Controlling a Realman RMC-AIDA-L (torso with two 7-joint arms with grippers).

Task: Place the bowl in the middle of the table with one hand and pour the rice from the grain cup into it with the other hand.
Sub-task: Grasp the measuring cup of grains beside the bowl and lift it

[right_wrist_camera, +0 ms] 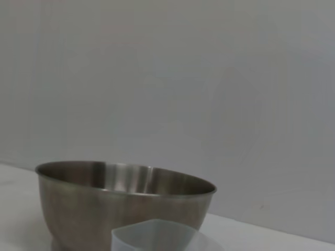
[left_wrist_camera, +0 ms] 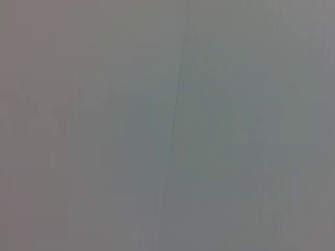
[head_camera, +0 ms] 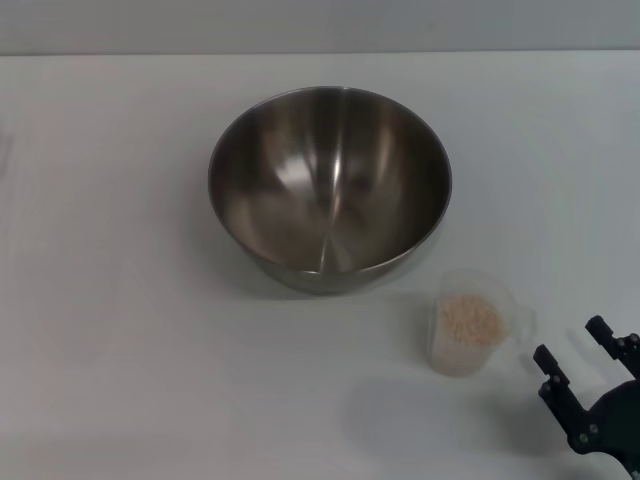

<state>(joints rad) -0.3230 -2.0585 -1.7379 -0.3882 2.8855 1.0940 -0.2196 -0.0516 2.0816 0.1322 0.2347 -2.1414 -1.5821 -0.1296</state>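
I see the steel mixing bowl (head_camera: 330, 185) empty at table (head_camera: 110, 330) centre, the grain cup (head_camera: 470, 322) of rice (head_camera: 470, 320) at its 4 o'clock; my right gripper (head_camera: 582, 362), spread open and holding nothing, waits beside it. Pouring remains.

The mixing bowl (head_camera: 330, 185), just above the middle of the head frame, is shiny brushed grey steel with pale streaks of reflection on its inner wall. It stands on a plain matte white-grey tabletop (head_camera: 120, 330) with no pattern. At lower right, the measuring cup (head_camera: 478, 322) is clear, cloudy plastic, and the rice (head_camera: 470, 320) in it is pale beige. In the lower right corner the right gripper (head_camera: 585, 372) is black.
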